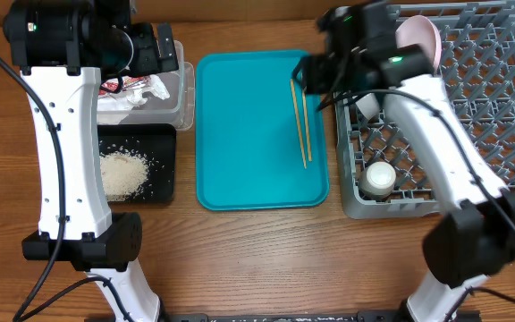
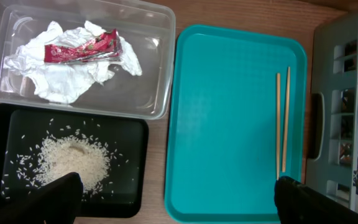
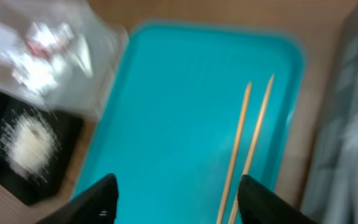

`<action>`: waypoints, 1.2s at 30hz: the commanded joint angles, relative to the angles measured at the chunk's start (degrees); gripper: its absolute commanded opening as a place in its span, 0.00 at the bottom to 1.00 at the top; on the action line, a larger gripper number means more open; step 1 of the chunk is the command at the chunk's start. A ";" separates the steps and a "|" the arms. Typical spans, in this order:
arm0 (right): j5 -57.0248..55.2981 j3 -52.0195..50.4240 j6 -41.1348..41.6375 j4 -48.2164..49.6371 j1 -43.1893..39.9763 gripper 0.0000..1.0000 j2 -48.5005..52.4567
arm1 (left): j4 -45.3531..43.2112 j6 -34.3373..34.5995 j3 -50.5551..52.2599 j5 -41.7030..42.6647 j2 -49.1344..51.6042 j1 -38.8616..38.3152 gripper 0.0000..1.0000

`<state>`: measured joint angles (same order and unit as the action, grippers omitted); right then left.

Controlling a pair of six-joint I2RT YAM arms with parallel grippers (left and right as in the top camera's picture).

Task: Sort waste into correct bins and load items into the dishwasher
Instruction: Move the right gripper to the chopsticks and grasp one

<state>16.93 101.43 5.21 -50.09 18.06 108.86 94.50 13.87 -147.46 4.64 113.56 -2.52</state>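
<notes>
"Now, the fingers first. State?"

"My left fingers [image 2: 48,199] stand wide apart with nothing between them, held above the clear tub. My right fingers [image 3: 95,202] are likewise spread and empty, above the teal tray [image 2: 229,124]. The right wrist view is blurred, but the gap shows plainly."

"Waste?"

"The crumpled napkins [image 2: 61,81] lie in the clear tub [image 2: 160,62], and the red wrapper [image 2: 82,50] rests on top of them. The rice [image 2: 73,162] is heaped in the black tray, with loose grains scattered round the heap. Tub and black tray sit one behind the other on the worktop [image 1: 266,259], just left of the teal tray."

"Items for washing?"

"The chopsticks [image 2: 283,118] lie on the teal tray, near its right edge, side by side and almost parallel. I am not touching them. The grey rack [image 1: 490,89] stands just right of the teal tray. The cup [image 1: 381,177] sits in its near left corner. A round pale dish [image 1: 418,36] stands on edge at the far left. Plate or bowl, I cannot tell. My right arm hides part of the rack."
</notes>
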 commanded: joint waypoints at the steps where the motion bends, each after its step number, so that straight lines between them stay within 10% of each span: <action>1: -7.91 -1.79 3.10 -0.09 3.04 0.57 3.23 | -0.17 0.50 0.31 -0.24 0.35 -0.11 1.00; 36: -20.92 -1.88 6.56 -0.22 5.88 0.39 20.37 | -0.17 0.50 0.31 -0.24 0.35 -0.11 1.00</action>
<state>-3.03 98.89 11.75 -50.26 24.03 128.90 94.52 13.87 -147.46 4.67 113.56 -2.52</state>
